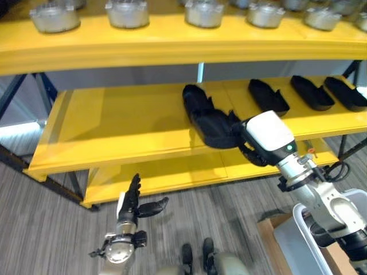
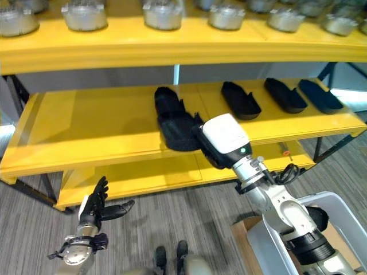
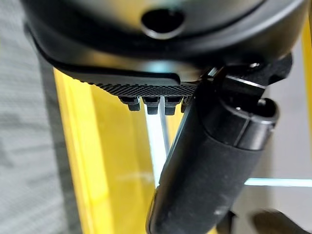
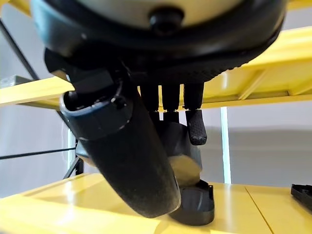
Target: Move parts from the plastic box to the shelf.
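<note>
A black moulded part [image 1: 215,127] is held above the middle yellow shelf [image 1: 114,123], just in front of a second black part [image 1: 195,97]. My right hand [image 1: 251,152] reaches in from the right, and its fingers and thumb curl round the near end of the front part. In the right wrist view the black part [image 4: 192,204] is held up off the shelf board between the thumb [image 4: 131,161] and the fingers. Low at the left, my left hand [image 1: 133,203] hangs over the floor with straight fingers and holds nothing. The plastic box [image 1: 312,240] stands at the lower right.
Three more black parts [image 1: 268,96] lie in a row further right on the middle shelf. Several round metal parts [image 1: 127,12] line the top shelf. A lower yellow shelf [image 1: 172,175] sits near the floor. Cardboard [image 1: 269,232] lies beside the box.
</note>
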